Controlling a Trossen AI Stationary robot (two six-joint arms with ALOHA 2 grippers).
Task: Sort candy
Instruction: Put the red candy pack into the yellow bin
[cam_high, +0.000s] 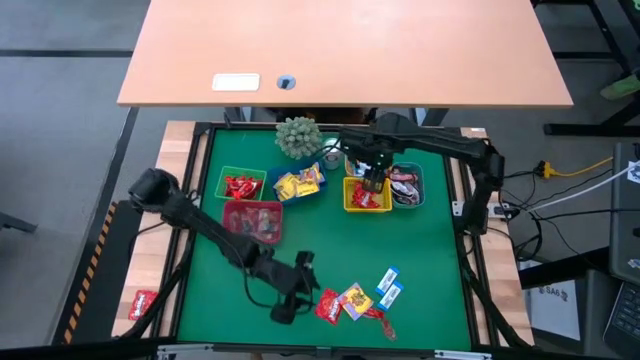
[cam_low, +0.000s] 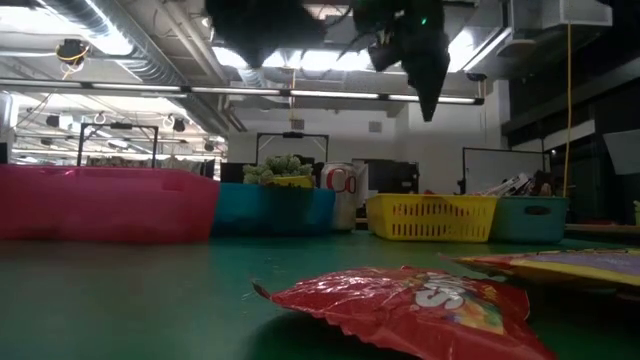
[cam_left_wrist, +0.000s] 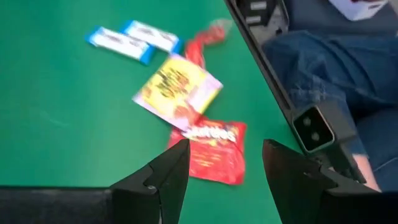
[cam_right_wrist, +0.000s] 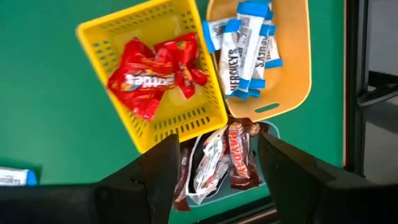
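High view showed the left gripper (cam_high: 296, 292) low over the green felt mat (cam_high: 420, 250), near the front edge, jaws part open and holding nothing. Just beside it lay the loose candy (cam_high: 356, 300): a glossy red crinkled pouch (cam_left_wrist: 213, 148) nearest the fingertips, a flat yellow packet (cam_left_wrist: 176, 91) touching it, a twisted red wrapper past that, and two slim blue-and-white bars (cam_left_wrist: 132, 40) a bit apart. One more red pouch (cam_high: 143, 303) sat off the mat on the wooden border at the left.

Right gripper (cam_high: 374, 183) hung above the back row of bins, jaws apart, empty. Right wrist view looked down on a yellow lattice-walled plastic basket (cam_right_wrist: 111, 32) holding shiny red pouches, a smooth orange tray (cam_right_wrist: 295, 68) with blue-and-white bars stacked in it, and a teal bin (cam_right_wrist: 271, 129) with dark brownish-red bars.

Back row also had a green bin (cam_high: 222, 175) with red wrappers, a blue bin (cam_high: 288, 198) with yellow ones, and a pink bin (cam_high: 230, 211) set nearer the front. Spiky green plant ball (cam_high: 298, 136) at the back edge, silver can (cam_high: 333, 157) just beside it.

A person's denim-covered leg (cam_left_wrist: 323, 62) showed past the table frame.
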